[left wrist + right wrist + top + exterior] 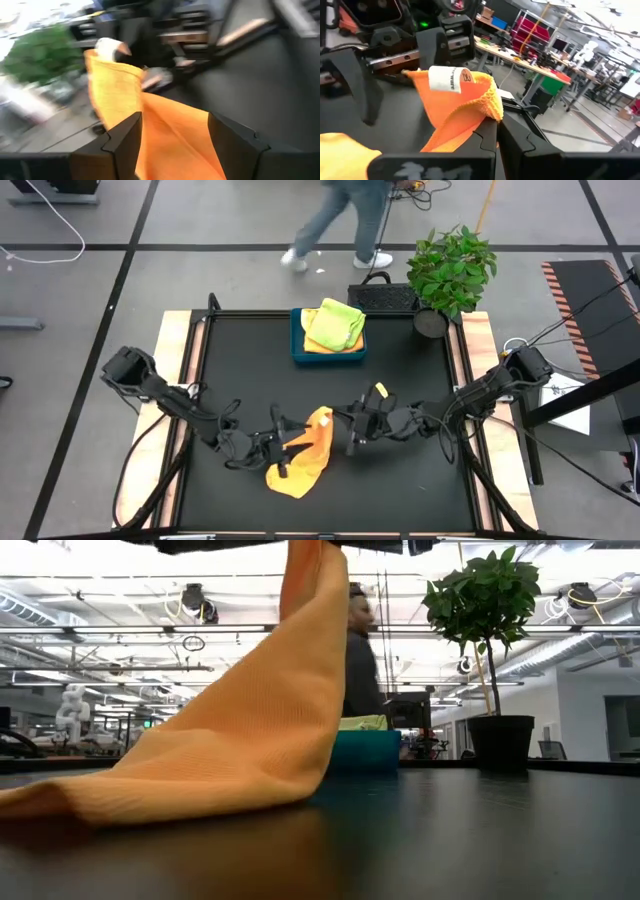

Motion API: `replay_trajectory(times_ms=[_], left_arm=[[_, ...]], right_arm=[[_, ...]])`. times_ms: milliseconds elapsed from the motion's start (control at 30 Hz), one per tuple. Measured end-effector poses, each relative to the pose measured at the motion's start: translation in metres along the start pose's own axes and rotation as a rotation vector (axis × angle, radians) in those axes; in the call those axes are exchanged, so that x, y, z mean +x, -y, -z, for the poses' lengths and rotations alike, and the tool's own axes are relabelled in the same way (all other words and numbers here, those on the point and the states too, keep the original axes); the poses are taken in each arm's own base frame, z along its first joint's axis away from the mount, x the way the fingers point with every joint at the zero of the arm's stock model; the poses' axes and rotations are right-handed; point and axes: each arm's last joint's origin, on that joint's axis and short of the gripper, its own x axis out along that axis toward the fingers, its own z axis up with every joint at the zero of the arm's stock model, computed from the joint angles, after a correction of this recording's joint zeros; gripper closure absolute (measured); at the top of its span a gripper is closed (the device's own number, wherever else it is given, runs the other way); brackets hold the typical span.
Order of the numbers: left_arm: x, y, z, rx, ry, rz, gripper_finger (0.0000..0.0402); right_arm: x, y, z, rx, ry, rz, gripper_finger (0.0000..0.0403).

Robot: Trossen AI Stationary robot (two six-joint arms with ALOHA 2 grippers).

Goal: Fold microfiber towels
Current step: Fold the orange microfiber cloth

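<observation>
An orange microfiber towel (305, 452) hangs from a raised corner near the table's middle. Its lower part (150, 780) lies spread on the black table. My right gripper (497, 129), also in the high view (343, 423), is shut on that corner, which bears a white label (447, 79). My left gripper (175, 125) stands open beside the towel's lower part (283, 452), with orange cloth (170, 130) showing between its two fingers. A lime green towel (336, 323) lies on top of another folded one in the blue tray (297, 350). My right gripper pinches the orange towel's labelled corner (480, 102) between its two shut fingers, coming in about level from the table's right. The towel hangs down from the corner in a slack slope, its lower end on the table. My left gripper: whether its open fingers touch the cloth, I cannot tell.
The blue tray sits at the table's far edge, in the middle. A potted plant (450, 268) stands at the far right corner. A person (340, 220) walks on the floor beyond the far edge. Bare black table (420, 490) lies to the near right.
</observation>
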Motion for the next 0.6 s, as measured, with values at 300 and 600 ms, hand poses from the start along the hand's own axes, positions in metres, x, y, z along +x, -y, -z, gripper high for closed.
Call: replay_trajectory(times_ms=[300,600], left_arm=[[0.016,0.002,-0.005,-0.026,-0.047,-0.278,0.0172],[0.02,-0.002,-0.01,-0.017,-0.041,-0.285,0.0181]], right_arm=[[0.004,0.005,0.003,0.013,-0.018,0.017,0.0403],[0.001,0.003,0.015,0.013,-0.049,0.006,0.0403]])
